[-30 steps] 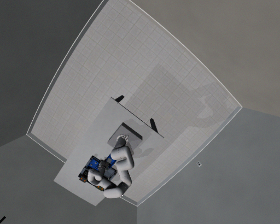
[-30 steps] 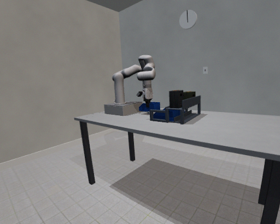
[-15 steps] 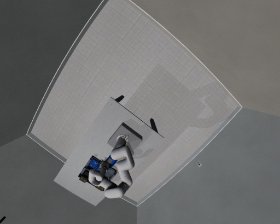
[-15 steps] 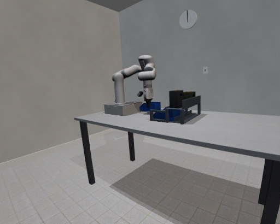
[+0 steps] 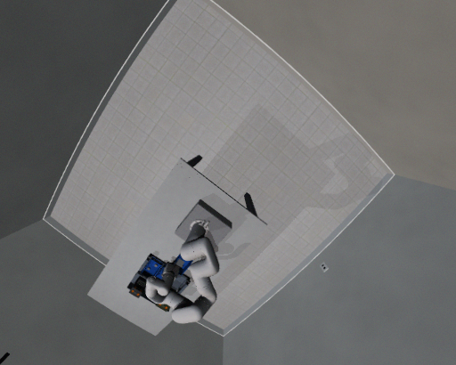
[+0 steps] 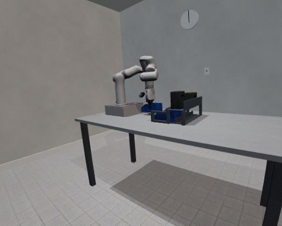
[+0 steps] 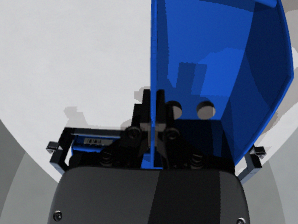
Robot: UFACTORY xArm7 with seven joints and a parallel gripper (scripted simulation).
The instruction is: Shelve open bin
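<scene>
The blue bin hangs a little above the table, roughly level. Its low, sloped end is on the robot-base side in the exterior view. My gripper points down and is shut on the bin's side wall, one finger on each side. Two round grey shapes show at the bin's floor; whether they are loose parts I cannot tell. The dark shelf frame stands close by. A blue bin sits in it. The free place is mostly hidden by the arm and gripper.
Dark boxes with orange spots stand at the shelf's rear. The shelf's raised rear board and its posts stand beside them. The robot's grey base block is on the table, on the bin's other side.
</scene>
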